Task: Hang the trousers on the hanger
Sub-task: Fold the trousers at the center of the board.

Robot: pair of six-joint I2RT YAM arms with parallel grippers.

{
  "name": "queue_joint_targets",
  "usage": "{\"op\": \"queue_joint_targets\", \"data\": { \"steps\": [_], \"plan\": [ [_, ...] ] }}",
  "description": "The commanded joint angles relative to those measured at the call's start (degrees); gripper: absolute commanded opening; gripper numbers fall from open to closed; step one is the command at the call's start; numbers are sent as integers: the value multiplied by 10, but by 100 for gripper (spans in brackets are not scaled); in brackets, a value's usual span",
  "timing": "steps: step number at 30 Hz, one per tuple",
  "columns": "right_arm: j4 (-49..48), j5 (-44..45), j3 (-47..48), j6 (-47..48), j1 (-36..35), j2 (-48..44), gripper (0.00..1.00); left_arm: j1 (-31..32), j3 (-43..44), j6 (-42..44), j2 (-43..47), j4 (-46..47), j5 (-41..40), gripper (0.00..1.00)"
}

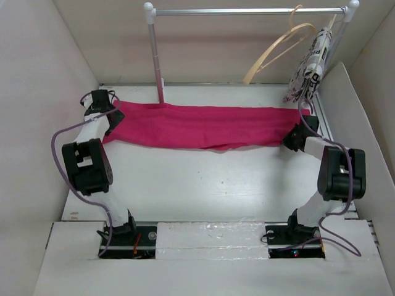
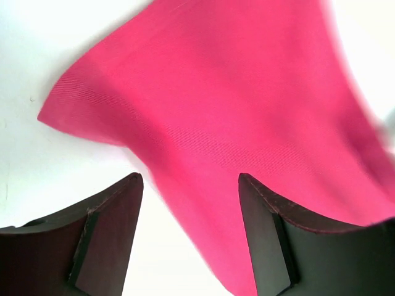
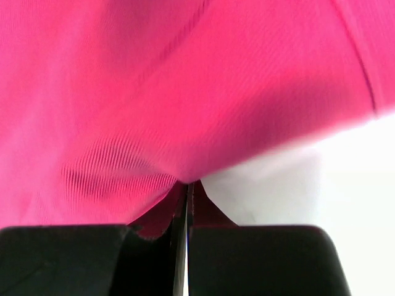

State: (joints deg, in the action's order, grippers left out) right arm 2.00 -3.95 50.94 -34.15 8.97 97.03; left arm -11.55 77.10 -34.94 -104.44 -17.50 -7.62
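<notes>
The magenta-pink trousers [image 1: 203, 126] lie stretched in a long band across the far part of the table. My left gripper [image 1: 110, 117] is at their left end, open, with cloth [image 2: 247, 123] passing between and beyond its dark fingers [image 2: 111, 228]. My right gripper [image 1: 295, 137] is at their right end, shut on the trousers' edge [image 3: 185, 123]. The tan wooden hanger [image 1: 278, 49] hangs by its hook from the rail at the back right.
A white metal rail [image 1: 247, 11] on posts stands at the back, one post [image 1: 157, 61] meeting the trousers' far edge. A black-and-white patterned garment [image 1: 311, 68] hangs at its right end. White walls [image 1: 37, 92] enclose the table on both sides.
</notes>
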Motion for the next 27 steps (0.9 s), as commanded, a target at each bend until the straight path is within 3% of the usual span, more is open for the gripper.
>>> {"op": "queue_joint_targets", "data": {
  "steps": [1, 5, 9, 14, 15, 16, 18, 22, 25, 27],
  "plan": [
    [76, 35, -33, 56, -11, -92, 0, 63, -11, 8, 94, 27, -63, 60],
    [121, 33, -121, 93, 36, -187, 0, 69, -20, 1, 82, 29, -36, 60],
    [180, -3, -186, 154, 181, -260, 0, 64, -1, -8, 48, -8, -33, 60],
    [196, -45, -229, 196, 286, -366, 0, 46, -51, -13, 86, 2, -39, 60],
    [189, -57, -224, 198, 286, -385, 22, 46, -58, -10, 93, 4, -45, 60],
    [175, -69, -215, 199, 277, -385, 36, 46, -63, -7, 102, 4, -46, 60],
    [211, -95, -157, 216, 263, -370, 56, 46, -76, -6, 107, 13, -33, 60],
    [259, -93, -99, 261, 164, -363, 61, 57, -52, 13, 66, 21, 8, 60],
    [239, -116, -120, 258, 104, -402, 47, 90, 13, 28, 11, -8, -33, 59],
    [227, -135, -137, 257, 59, -419, 38, 90, 52, 21, -15, -15, -44, 50]
  ]
}}
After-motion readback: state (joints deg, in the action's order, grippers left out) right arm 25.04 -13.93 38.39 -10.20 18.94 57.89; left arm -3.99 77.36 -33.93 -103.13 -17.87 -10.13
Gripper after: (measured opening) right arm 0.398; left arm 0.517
